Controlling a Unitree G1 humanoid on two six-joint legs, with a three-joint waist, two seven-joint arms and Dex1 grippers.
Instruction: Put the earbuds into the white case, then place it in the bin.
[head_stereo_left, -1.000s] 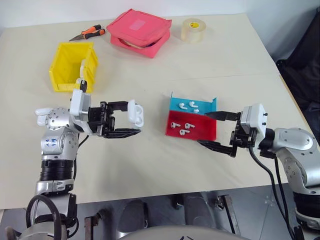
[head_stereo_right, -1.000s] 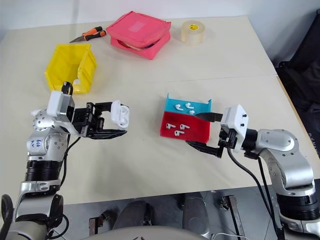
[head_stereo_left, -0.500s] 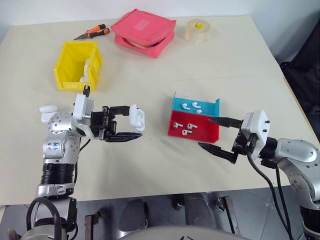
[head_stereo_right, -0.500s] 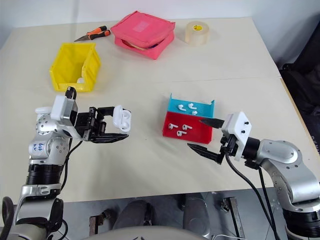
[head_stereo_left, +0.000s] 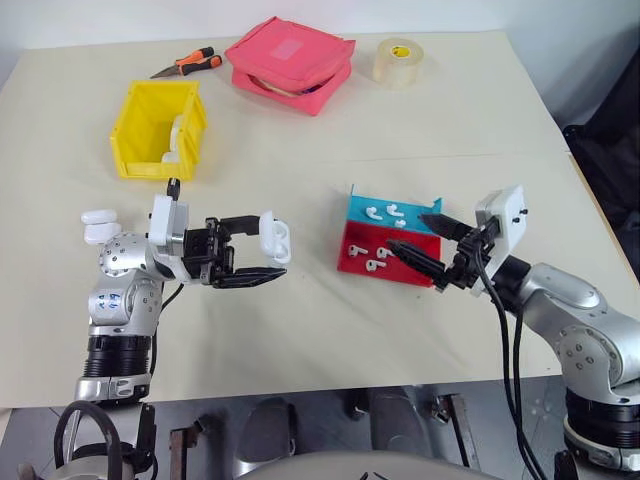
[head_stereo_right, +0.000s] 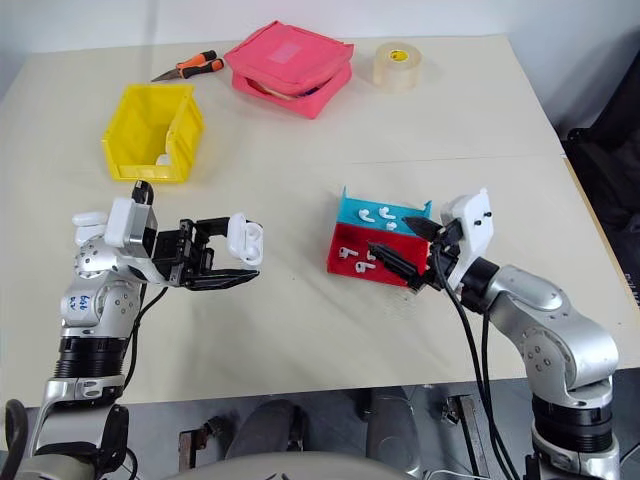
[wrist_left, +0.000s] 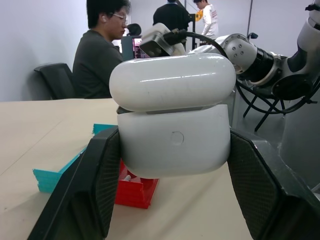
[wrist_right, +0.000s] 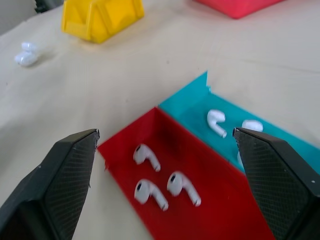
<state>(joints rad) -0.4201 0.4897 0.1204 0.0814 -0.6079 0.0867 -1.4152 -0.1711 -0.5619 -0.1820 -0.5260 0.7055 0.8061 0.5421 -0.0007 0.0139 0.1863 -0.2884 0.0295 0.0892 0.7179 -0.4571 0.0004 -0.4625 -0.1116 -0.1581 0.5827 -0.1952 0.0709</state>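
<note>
My left gripper (head_stereo_left: 270, 247) is shut on a white case (head_stereo_left: 272, 236), held above the table left of centre; in the left wrist view the case (wrist_left: 172, 120) sits between both fingers (wrist_left: 95, 185) with its lid wide open. Earbuds lie in a red tray (head_stereo_left: 348, 265) and a blue tray (head_stereo_left: 358, 208); three earbuds (wrist_right: 150, 192) are in the red one, three (wrist_right: 216, 121) in the blue. My right gripper (head_stereo_left: 412, 233) is open, its fingers reaching over the red tray's right side. The yellow bin (head_stereo_left: 135, 165) stands far left with a white case (head_stereo_left: 175, 140) inside.
One more white case lies open on the table by my left arm. At the far edge are a pink-red pouch (head_stereo_left: 290, 62), a tape roll (head_stereo_left: 398, 60) and orange-handled pliers (head_stereo_left: 182, 66). A seated person (wrist_left: 100, 55) shows beyond the table.
My right gripper has rolled and swung in from the right of the trays to reach over the red tray, still open. The left gripper holds the case in the same place.
</note>
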